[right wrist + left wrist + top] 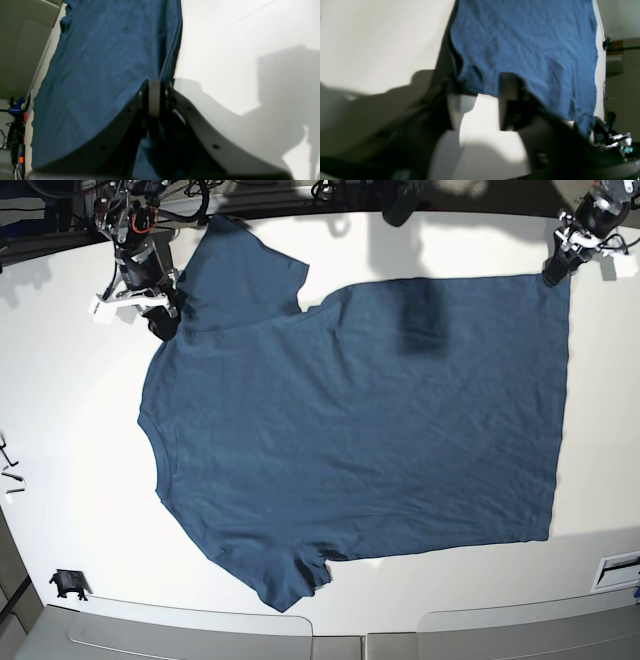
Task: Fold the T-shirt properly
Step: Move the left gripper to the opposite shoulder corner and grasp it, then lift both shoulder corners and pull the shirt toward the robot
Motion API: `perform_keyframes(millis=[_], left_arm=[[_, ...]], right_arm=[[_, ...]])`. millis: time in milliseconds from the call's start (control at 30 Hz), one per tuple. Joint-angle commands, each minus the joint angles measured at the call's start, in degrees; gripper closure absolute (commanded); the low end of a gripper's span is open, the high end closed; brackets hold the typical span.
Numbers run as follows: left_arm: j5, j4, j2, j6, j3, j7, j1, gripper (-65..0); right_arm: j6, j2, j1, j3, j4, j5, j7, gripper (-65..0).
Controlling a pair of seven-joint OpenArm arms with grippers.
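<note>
Pinching the plain dark teal-blue cotton T-shirt (360, 430) at its shoulder, the right fingers (155, 96) look secure, but the left fingers (480, 105), spread astride the hem corner, risk closing on bare white surface (70, 440) if the cloth slips out from between them.

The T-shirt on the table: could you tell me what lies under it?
Under the T-shirt, only the white table shows around its edges; anything beneath the cloth is covered and cannot be seen.

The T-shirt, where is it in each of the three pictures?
Left wrist: T-shirt fills the top middle, its hem at the left gripper.
Right wrist: T-shirt covers the left half, pinched in the right gripper.
Base: T-shirt lies spread across the middle.
Shared landmark: white table.
</note>
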Motion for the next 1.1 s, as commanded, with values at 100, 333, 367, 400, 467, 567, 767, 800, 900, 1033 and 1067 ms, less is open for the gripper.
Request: perform_keyframes(millis=[100, 333, 367, 400, 467, 567, 767, 800, 900, 1033, 1067], left_arm=[[0.96, 0.15, -0.50, -0.02, -0.15, -0.31, 0.28, 0.0], [0.96, 0.15, -0.52, -1.95, -0.17, -0.24, 0.31, 0.0], [0.96, 0.15, -0.52, -1.95, -0.28, -0.20, 0.35, 0.0], [0.92, 0.17, -0.55, -1.95, -0.28, -0.24, 0.81, 0.0], [0.92, 0.55, -0.52, -3.17, -0.28, -0.22, 1.75, 0.0], [0.90, 2.78, -0.50, -4.76, -0.28, -0.28, 4.07, 0.0], [0.92, 13.42, -0.50, -4.76, -1.44, -0.48, 9.44, 0.0], [0.94, 15.37, -0.50, -4.76, -1.88, -0.46, 10.25, 0.0], [0.96, 20.37, -0.50, -4.72, -3.54, -0.42, 12.63, 0.0], [0.92, 23.69, -0.50, -4.72, -5.60, 0.07, 14.99, 0.0], [0.92, 24.00, -0.48, -4.70, -6.03, 0.09, 15.43, 0.0]], right_arm=[[0.20, 0.46, -0.09, 0.13, 0.37, 0.37, 0.07, 0.0], [0.20, 0.48, -0.37, 0.15, 0.37, 0.37, -0.28, 0.0], [0.22, 0.48, -0.59, 0.20, 0.37, 0.37, -0.57, 0.0], [0.35, 0.48, -0.90, 0.37, 0.39, 0.39, -0.92, 0.0], [1.44, 0.50, -1.60, 0.81, 0.44, 0.39, -1.05, 0.0], [2.29, 0.61, -3.08, 1.42, 0.57, 0.76, -1.07, 0.0], [3.72, 0.79, -6.38, 3.23, 1.25, 3.67, -1.42, 0.0], [4.15, 0.79, -6.93, 3.76, 1.51, 3.85, -1.53, 0.0], [4.87, 0.79, -8.83, 5.70, 2.82, 3.91, -1.73, 0.0], [6.12, 0.76, -11.39, 8.41, 5.09, 8.59, -3.98, 0.0], [6.49, 0.79, -12.00, 9.03, 5.68, 9.11, -4.09, 0.0]])
